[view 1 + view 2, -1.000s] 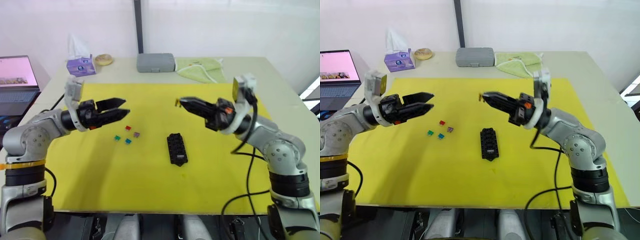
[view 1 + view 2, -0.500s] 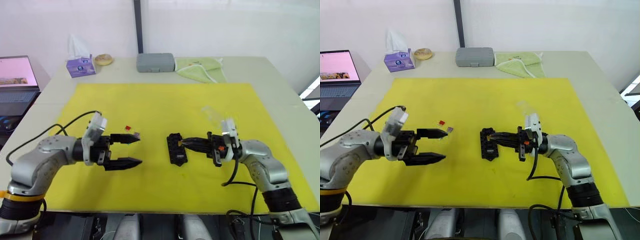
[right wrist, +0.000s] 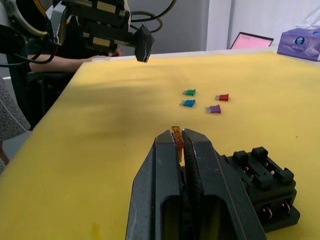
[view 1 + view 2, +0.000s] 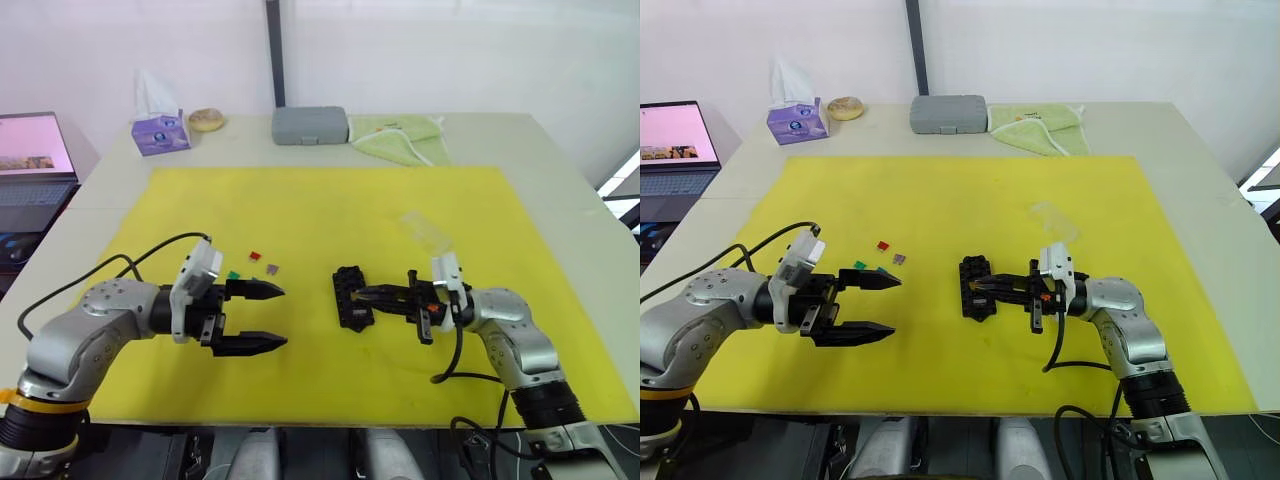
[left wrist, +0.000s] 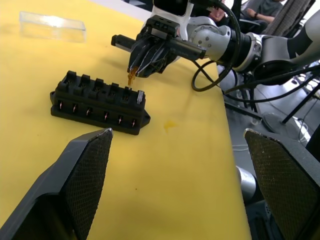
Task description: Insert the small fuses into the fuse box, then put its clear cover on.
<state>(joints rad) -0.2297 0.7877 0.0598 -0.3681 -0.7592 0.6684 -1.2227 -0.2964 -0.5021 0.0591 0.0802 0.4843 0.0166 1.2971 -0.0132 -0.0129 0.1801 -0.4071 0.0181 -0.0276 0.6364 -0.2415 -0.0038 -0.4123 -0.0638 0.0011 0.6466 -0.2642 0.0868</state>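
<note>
I have the right gripper (image 3: pixel 179 142) pinched on a tiny, light orange fuse (image 3: pixel 176 137) by its plastic head, the fuse box (image 5: pixel 98 102) just beneath its tips; the left gripper (image 4: pixel 262 316) gapes wide.

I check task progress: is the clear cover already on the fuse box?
No. The clear cover lies on the yellow mat, apart from the fuse box.

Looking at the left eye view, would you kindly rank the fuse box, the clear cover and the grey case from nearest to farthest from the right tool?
1. The fuse box, right at the tip of the right tool, which pinches an orange fuse.
2. The clear cover, farther back on the yellow mat.
3. The grey case, at the table's far edge.
</note>
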